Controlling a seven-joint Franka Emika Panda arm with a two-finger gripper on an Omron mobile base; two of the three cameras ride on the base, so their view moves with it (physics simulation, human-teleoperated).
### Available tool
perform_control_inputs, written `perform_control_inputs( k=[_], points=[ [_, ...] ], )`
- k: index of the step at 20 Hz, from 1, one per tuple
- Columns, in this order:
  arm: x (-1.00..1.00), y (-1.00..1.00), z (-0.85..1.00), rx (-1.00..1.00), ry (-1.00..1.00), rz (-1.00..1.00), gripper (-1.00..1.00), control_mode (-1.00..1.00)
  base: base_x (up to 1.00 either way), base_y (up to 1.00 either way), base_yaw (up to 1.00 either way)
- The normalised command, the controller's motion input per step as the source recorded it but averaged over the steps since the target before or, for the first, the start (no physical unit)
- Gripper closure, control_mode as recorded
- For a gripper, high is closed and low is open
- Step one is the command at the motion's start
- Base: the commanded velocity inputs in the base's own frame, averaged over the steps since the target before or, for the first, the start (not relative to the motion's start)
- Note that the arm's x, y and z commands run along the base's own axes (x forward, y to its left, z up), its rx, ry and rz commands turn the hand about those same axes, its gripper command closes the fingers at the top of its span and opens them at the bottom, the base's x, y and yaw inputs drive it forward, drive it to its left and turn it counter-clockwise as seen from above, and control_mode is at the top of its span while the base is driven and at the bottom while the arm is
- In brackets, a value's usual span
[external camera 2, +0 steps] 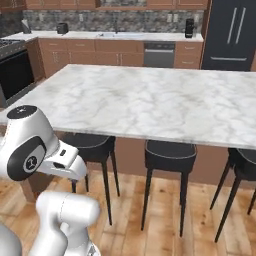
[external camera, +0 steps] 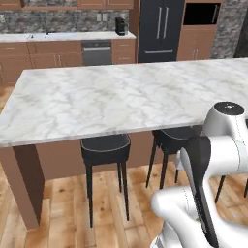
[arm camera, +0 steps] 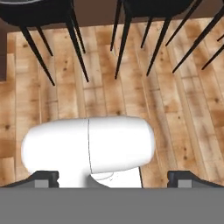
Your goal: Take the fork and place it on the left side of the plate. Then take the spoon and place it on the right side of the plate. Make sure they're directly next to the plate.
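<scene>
Where the hand view looks down, the gripper (arm camera: 114, 177) is seen with its two dark fingertips (arm camera: 46, 177) set wide apart at the lower corners of that view, and nothing is held between them. Beneath it a plank wood floor (arm camera: 109, 96) is recorded, with thin black stool legs (arm camera: 76, 43) crossing the top of that view.

A marble-topped island (external camera: 121, 97) is noted ahead of the base in both base views. Black round-seated stools (external camera: 105, 147) are tucked beneath its near edge — three in the left base view, and three counted in the right base view. The white arm (external camera: 218, 155) is folded in front of the island, its upper part above the level of the island's top.

Along the back wall a counter (external camera: 68, 36) over brown cabinets is observed. A sink (external camera 2: 117, 34) is set into it; its contents cannot be told at this range. A dark coffee machine (external camera: 120, 25) stands on the counter near a black double-door refrigerator (external camera: 160, 29), and a small dark toaster (external camera 2: 62, 28) stands at the counter's far left in the right base view. A dishwasher (external camera: 97, 52) is fitted under the counter, its door closed, and all cabinet doors are closed. A black oven front (external camera 2: 15, 72) is seen at the left edge of the right base view.

The position of the fork, the spoon and the plate cannot be told from these views.
</scene>
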Motion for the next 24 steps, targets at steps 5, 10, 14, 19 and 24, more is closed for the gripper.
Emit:
perform_control_inputs(
  k=[5,10,14,19,24],
  points=[
    [0.00,0.00,0.00,0.00,0.00,0.00,-1.00,1.00,-0.25,1.00,0.00],
    [0.00,0.00,0.00,0.00,0.00,0.00,-1.00,1.00,-0.14,1.00,0.00],
    [0.00,0.00,0.00,0.00,0.00,0.00,-1.00,1.00,-0.04,1.00,0.00],
    [0.00,0.00,0.00,0.00,0.00,0.00,-1.00,1.00,0.00,1.00,0.00],
    [0.00,0.00,0.00,0.00,0.00,0.00,-1.00,1.00,0.03,1.00,0.00]
  ],
)
